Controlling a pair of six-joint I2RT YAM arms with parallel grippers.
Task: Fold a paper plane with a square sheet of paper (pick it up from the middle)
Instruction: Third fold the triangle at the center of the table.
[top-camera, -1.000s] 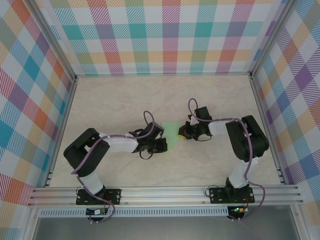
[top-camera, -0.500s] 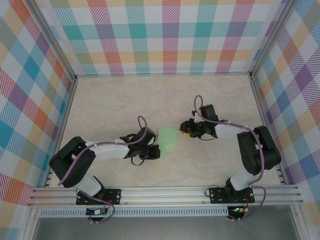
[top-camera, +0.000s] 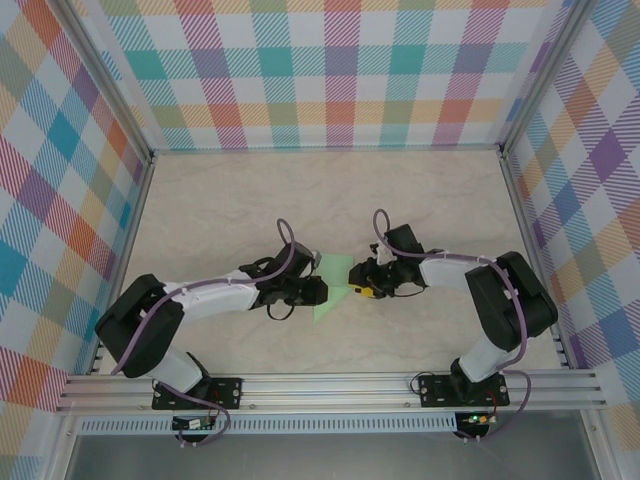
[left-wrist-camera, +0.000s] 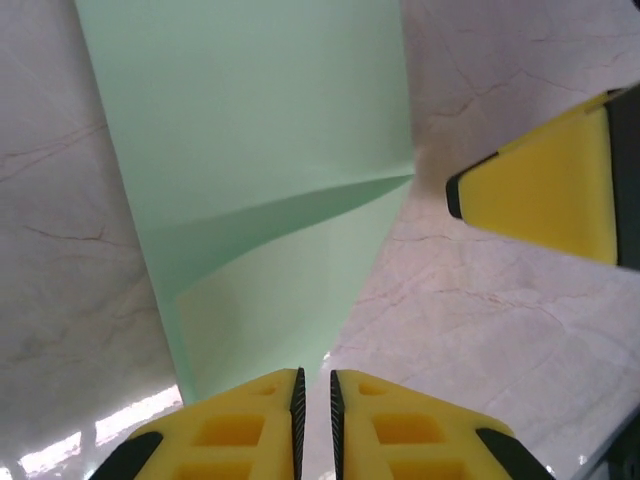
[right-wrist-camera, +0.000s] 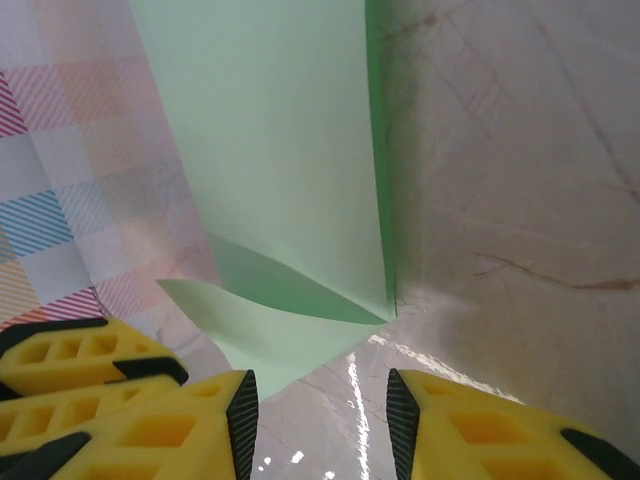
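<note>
Arms stretch from the near rail (top-camera: 330, 385) to meet mid-surface (top-camera: 230, 210). From overhead, the left gripper (top-camera: 316, 292) and right gripper (top-camera: 360, 288) face each other, with the paper plane (top-camera: 336, 272), light green, on the marble between them. The left wrist camera gets in tighter: its jaws are a bare slit apart with nothing in the slit, and the green sheet's near edge sits by one fingertip. The right wrist camera adds more: its jaws are clearly apart, a paper corner lies before the gap, and one panel lifts along a crease. Beyond stands the plaid wall (top-camera: 330, 80).
</note>
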